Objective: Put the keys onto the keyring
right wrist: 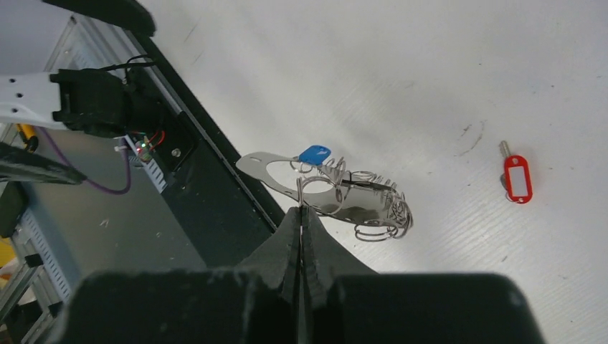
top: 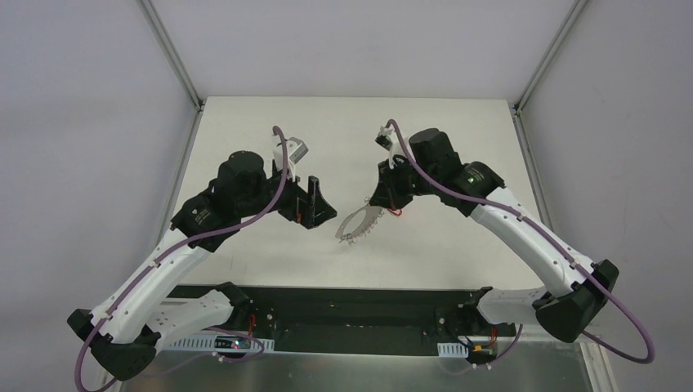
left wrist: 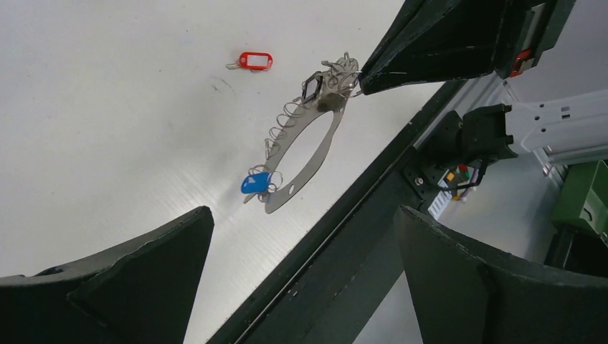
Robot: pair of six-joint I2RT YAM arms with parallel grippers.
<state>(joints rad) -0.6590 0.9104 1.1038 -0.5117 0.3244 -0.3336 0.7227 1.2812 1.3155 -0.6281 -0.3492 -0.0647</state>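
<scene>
We count two keys for certain. The bright blue key (left wrist: pixel 256 183) hangs on a small wire ring at the free end of the keyring (left wrist: pixel 328 102). The red key (left wrist: pixel 254 61) lies apart, flat on the white table (top: pixel 458 122), in the upper middle of the left wrist view. A small dark piece sits by the clamped end of the keyring. It is too small for us to tell whether it is a third key.

There is one keyring, a silvery oblong loop fringed with wire rings. In the top view it sits at centre, slanting down and to the left from the right gripper (right wrist: pixel 301 218). We cannot tell whether its low end touches the table.

The right gripper has its fingers pressed together, pinched on the rim of the keyring at one end. The left gripper (top: pixel 320 214) has its fingers spread wide with nothing between them. It sits left of centre in the top view, just left of the keyring.

In the top view the black rail (top: pixel 351 298) along the table's near edge runs across the lower frame, below the keyring. White table shows between the two grippers, and more of it lies above them, up to the far edge.
</scene>
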